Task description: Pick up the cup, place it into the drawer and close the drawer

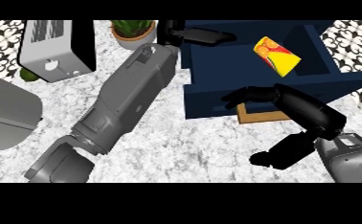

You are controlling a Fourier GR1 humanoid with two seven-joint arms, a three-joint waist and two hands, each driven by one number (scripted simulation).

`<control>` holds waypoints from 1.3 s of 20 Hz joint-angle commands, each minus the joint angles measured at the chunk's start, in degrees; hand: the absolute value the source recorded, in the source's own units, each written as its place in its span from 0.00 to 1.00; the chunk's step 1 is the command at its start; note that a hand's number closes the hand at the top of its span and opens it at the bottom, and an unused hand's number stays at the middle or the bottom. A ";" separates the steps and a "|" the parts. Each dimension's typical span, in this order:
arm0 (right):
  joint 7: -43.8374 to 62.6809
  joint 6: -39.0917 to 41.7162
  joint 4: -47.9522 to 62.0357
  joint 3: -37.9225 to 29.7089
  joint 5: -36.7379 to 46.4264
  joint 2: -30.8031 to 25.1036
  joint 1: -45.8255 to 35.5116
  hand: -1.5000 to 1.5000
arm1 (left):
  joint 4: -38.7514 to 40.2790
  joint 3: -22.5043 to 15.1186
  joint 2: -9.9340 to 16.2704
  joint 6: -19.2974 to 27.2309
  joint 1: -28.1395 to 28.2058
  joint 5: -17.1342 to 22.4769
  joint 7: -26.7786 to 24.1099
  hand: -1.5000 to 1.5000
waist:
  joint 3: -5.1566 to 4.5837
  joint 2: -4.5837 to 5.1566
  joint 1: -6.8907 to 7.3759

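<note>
A yellow cup [277, 55] with an orange and red print lies tilted inside the open dark blue drawer [212, 101], toward its right side. No hand touches the cup. My left hand [200, 36] reaches over the drawer's back left corner, its thumb straight and pointing right, its fingers pointing away to the back. My right hand [305, 113] is at the drawer's front wall, its fingers [247, 95] stretched leftward against the wall's top edge and its thumb [272, 157] hanging low over the counter. Neither hand holds anything.
A white and black toaster [53, 48] stands at the back left, with a potted plant [133, 31] beside it. A grey rounded object [14, 115] sits at the left edge. A wooden handle [260, 115] shows on the drawer's front. My left forearm [130, 96] crosses the marble counter [191, 146].
</note>
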 commanded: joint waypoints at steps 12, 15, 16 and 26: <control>-18.31 -14.72 41.55 9.72 28.75 5.87 -7.02 1.00 | -9.13 1.80 3.23 -4.95 10.11 1.72 -2.19 0.00 | 0.06 -0.76 8.30; -24.00 -18.88 51.43 6.64 29.64 5.49 -10.25 1.00 | -10.44 1.40 4.69 -7.58 15.40 1.46 -4.23 0.00 | 0.13 -0.29 9.48; -23.37 -19.84 55.16 5.63 29.44 8.11 -13.99 1.00 | -11.09 0.63 2.94 -6.40 15.69 0.95 -4.18 0.00 | 0.14 -0.24 9.65; -33.44 -25.39 71.03 -7.71 24.36 2.60 -28.81 1.00 | -17.94 1.12 9.45 -12.28 20.16 2.40 -0.71 0.00 | 0.31 0.68 13.55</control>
